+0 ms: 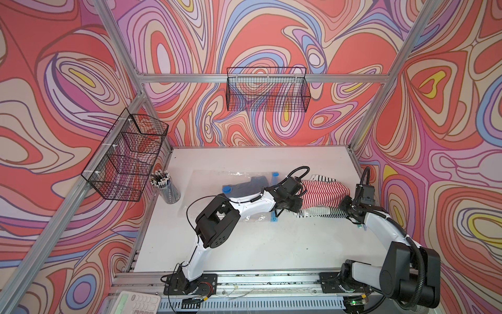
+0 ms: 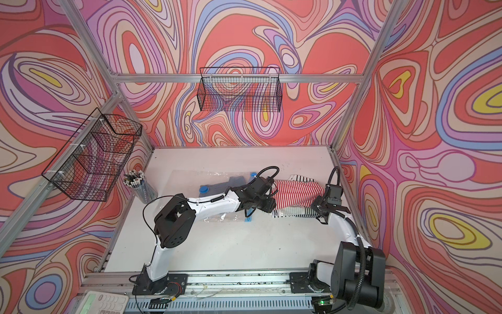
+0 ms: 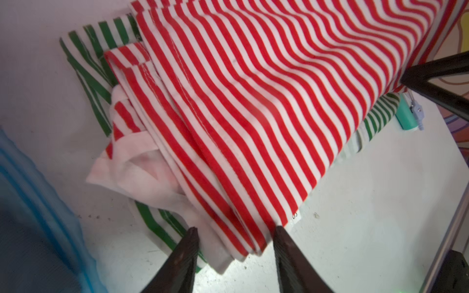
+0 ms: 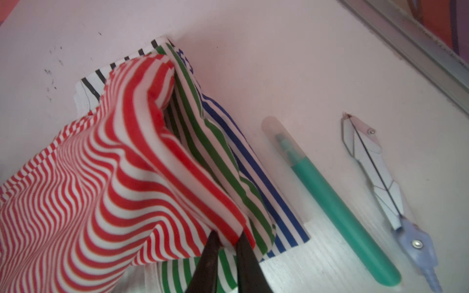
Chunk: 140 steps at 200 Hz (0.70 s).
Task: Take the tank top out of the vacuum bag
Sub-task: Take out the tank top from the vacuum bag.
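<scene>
Red-and-white cloth: the top [image 1: 320, 191], striped and folded, lies outside the bag [image 1: 214, 176] and spans from one pair of jaws to the other.
Left gripper [image 3: 234, 228]: jaws spread, one tip on each side of the top's folded corner; no squeeze on the cloth shows.
Right gripper [image 4: 228, 236]: jaws pressed nearly together, pinching a raised fold at the top's edge.
Bag: clear, flat on the table [image 1: 244, 244], behind the left jaws and well apart from the right jaws.
Zip strip [image 1: 275, 178]: light blue, the bag edge nearest the left jaws.
Valve cap [image 1: 227, 189]: round, blue, on the bag, farther from the left jaws than the strip.
Inside the bag: a dark garment [image 1: 252, 183].
Under the top: green-striped cloth [image 3: 86, 58] shows ahead of the left jaws; blue-striped cloth [image 4: 266, 192] lies just beside the right jaws; black-striped cloth [image 4: 94, 81] peeps out far ahead of them.
Marker [image 4: 337, 210]: green, on the table beside the blue stripes, apart from the right jaws.
Grey tool [image 4: 373, 165]: beyond the marker, farther from the right jaws.
</scene>
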Motion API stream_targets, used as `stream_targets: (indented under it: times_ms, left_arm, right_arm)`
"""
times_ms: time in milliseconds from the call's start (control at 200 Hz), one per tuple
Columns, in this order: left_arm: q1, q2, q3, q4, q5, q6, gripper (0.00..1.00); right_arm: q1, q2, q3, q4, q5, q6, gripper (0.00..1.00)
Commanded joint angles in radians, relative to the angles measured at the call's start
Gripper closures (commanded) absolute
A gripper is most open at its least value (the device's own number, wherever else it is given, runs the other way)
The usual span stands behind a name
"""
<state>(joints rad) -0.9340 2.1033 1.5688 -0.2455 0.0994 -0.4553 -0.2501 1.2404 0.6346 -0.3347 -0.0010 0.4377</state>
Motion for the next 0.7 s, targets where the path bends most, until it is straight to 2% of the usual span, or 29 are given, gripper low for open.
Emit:
stream_targets:
  times_ms: [0, 210, 696]
  left_arm:
    - [0.003, 0.039, 0.057, -0.041, -0.068, 0.033, 0.54]
    - [0.003, 0.060, 0.093, -0.065, -0.118, 0.074, 0.54]
    - [0.007, 0.134, 0.188, -0.103, -0.174, 0.123, 0.55]
  right_arm:
    - [-0.006, -0.021, 0.004, 0.019, 0.034, -0.006, 0.87]
    - [-0.007, -0.027, 0.013, 0.015, 0.026, -0.004, 1.00]
    - [-0.006, -0.118, 0.080, -0.152, 0.004, -0.012, 1.00]
